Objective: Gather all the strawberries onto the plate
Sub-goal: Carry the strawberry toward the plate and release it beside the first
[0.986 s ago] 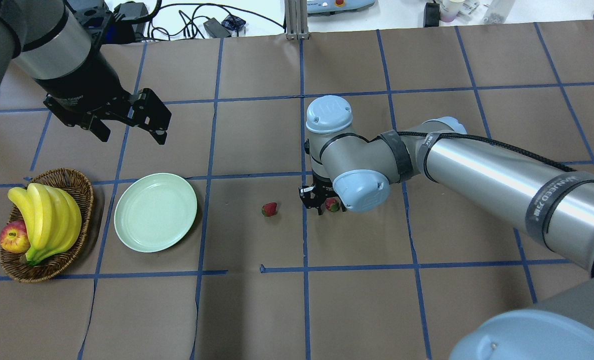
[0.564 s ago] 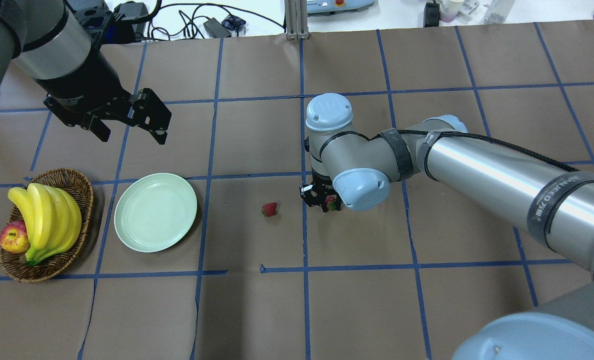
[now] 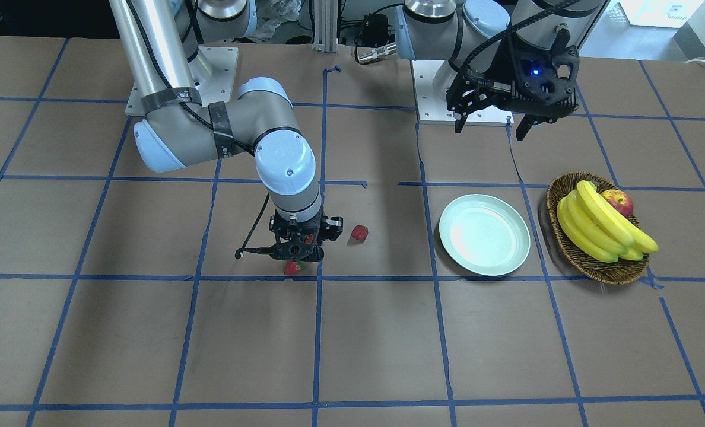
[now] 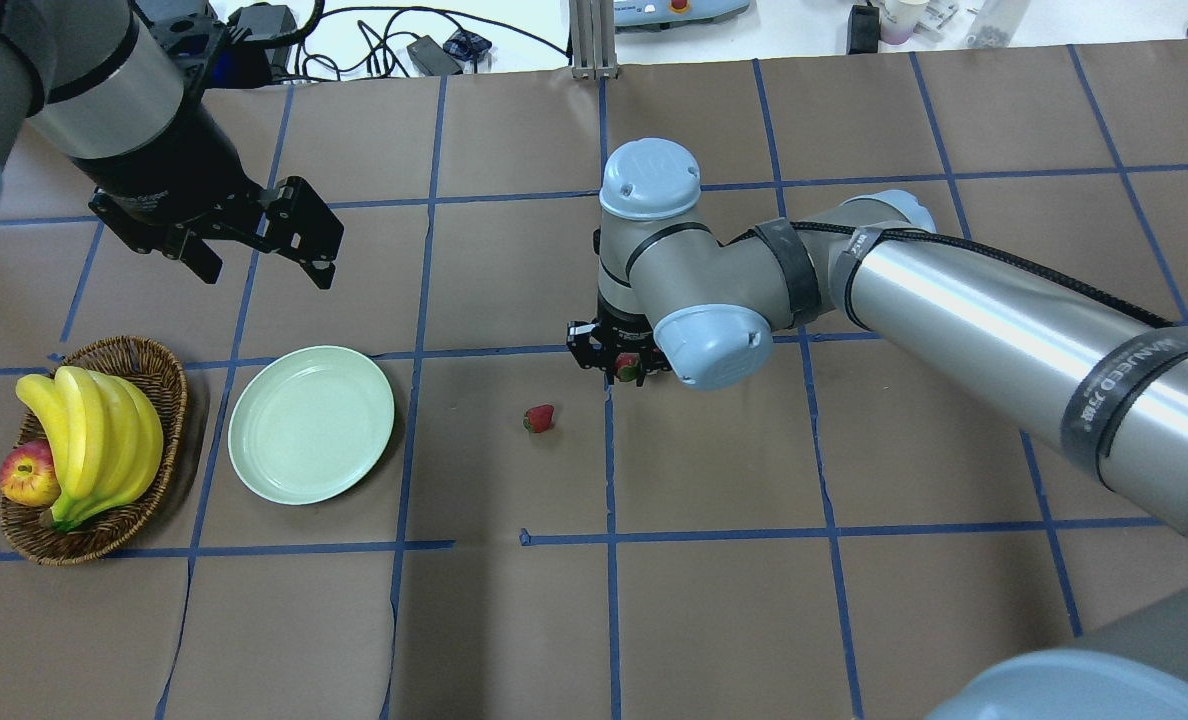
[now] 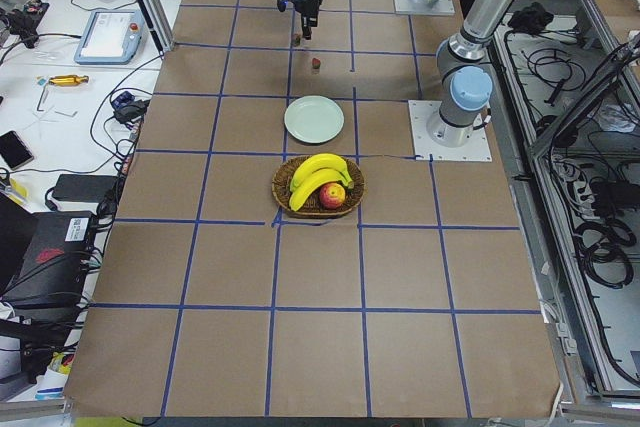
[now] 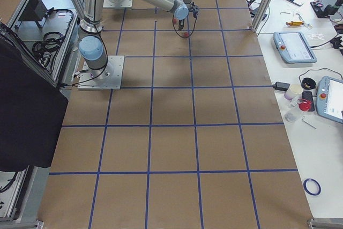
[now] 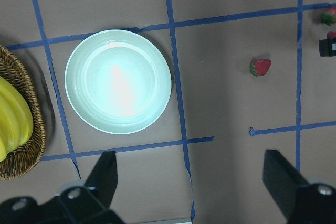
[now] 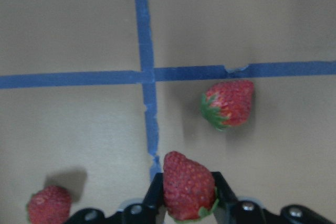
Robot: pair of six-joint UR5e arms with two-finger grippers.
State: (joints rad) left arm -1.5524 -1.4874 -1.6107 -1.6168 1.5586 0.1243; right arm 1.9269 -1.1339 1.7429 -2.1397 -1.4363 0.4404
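A: R claw (image 4: 621, 364), what's it got?
B: Closed on one strawberry (image 8: 188, 183). Fingers (image 8: 221, 192) pinch its two sides, red tip pointing away, green end down by the claw. It hangs clear of the table (image 4: 854, 620), I'd say.
A: Other two?
B: Both lying on the table. Second strawberry (image 4: 540, 418) is on the plate side of the claw, third strawberry (image 3: 293, 267) just beside it. Plate (image 4: 311, 424) is well apart, twd the robot's left, no fruit in it yet.
A: L claw (image 4: 262, 262)?
B: Wide open, nothing in it, hovering past the plate's far rim.
A: How'll the fruit handle?
B: Tiny, so prob. v. light. Can't tell if real or fake. If real, it's soft and bruises, so go easy on squeeze. Bumpy skin should give some grip, but the taper could let it squirt out.
A: Best hold?
B: Across the widest part nr the green end, not the tip. The current hold looks about right.
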